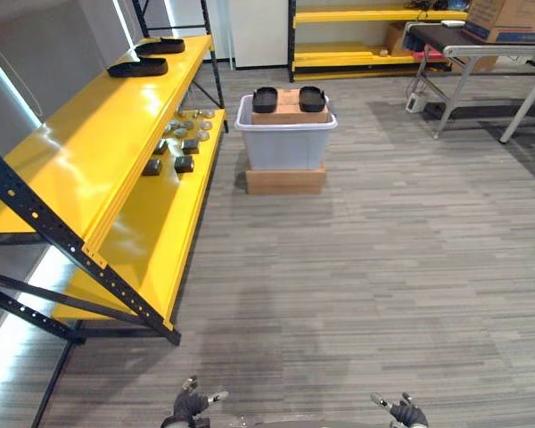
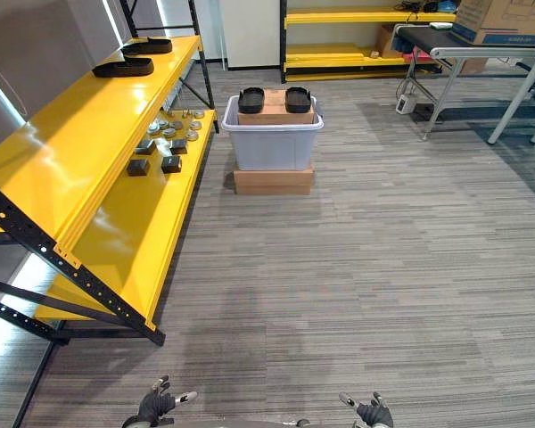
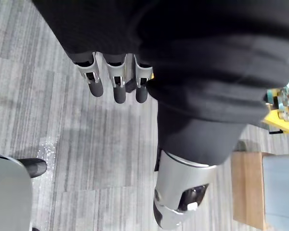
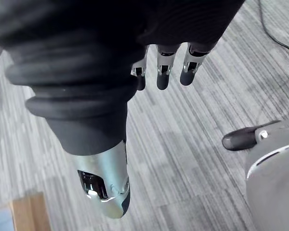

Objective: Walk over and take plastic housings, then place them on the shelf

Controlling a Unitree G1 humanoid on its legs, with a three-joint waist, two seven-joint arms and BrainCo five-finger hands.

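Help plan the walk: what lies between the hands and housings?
Bare floor from left hand and right hand to the housings, per the left eye view.

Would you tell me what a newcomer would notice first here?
The long yellow shelf on the left, with two black housings at its far end. Straight ahead, a grey bin carries another housing pair on top. The left hand and right hand hang open and empty below.
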